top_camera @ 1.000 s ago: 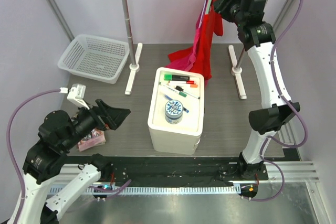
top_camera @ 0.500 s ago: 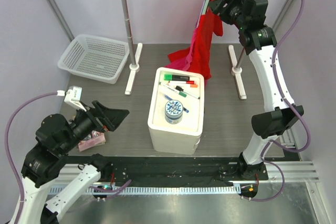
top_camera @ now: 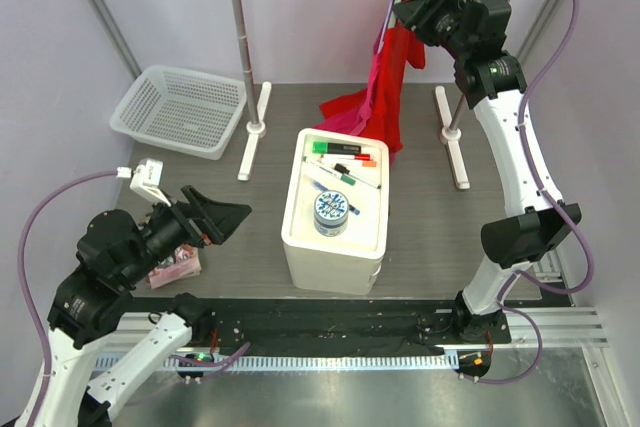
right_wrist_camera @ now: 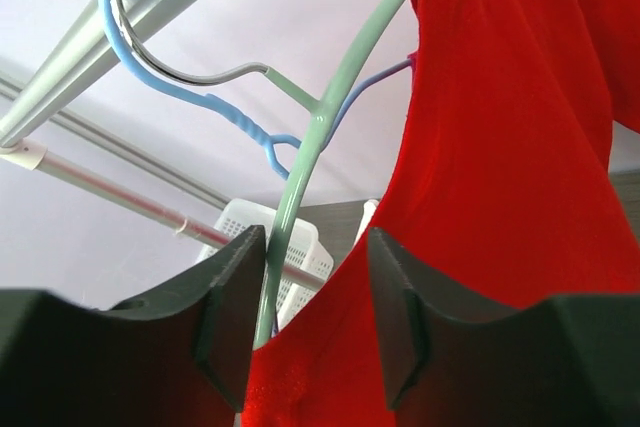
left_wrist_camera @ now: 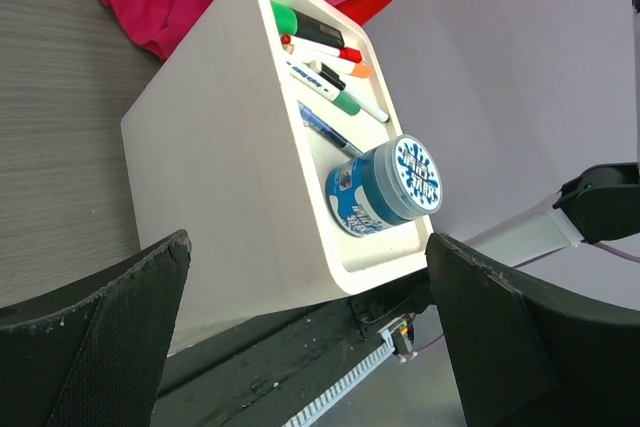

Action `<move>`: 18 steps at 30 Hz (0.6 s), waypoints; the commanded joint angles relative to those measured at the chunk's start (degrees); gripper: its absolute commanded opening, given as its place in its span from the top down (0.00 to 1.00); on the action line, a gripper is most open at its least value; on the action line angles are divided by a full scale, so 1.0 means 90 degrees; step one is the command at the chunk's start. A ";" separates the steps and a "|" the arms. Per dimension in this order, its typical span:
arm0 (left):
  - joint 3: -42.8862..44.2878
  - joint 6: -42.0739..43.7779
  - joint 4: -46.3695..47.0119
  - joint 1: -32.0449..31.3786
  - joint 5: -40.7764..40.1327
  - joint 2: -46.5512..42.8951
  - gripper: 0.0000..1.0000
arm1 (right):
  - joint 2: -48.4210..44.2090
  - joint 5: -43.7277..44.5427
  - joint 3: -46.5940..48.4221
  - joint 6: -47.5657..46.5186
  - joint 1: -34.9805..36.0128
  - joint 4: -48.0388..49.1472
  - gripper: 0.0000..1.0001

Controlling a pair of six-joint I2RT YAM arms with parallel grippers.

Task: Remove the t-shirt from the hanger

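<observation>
On my feed the t-shirt is plain bright red, and the garment next to it is magenta pink. Through the right wrist camera I see a pale green hanger, a light blue hanger and a silver rail. The box is white. In it I see markers in green, red, orange and black, and a blue and white tin with a splash motif on its lid. The basket is white with a fine grid of holes. The table is dark grey with a streaky grain.
</observation>
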 commanded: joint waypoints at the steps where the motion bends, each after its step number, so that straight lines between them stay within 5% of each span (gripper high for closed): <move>1: -0.0015 -0.0069 0.0263 0.0030 0.0108 -0.0031 0.00 | -0.0245 -0.0213 -0.0008 0.0126 0.0028 0.0416 0.55; 18: 0.0053 -0.0225 0.0107 0.0030 0.0176 -0.0079 0.00 | -0.0099 -0.0691 -0.0292 0.0770 0.0018 0.1031 0.71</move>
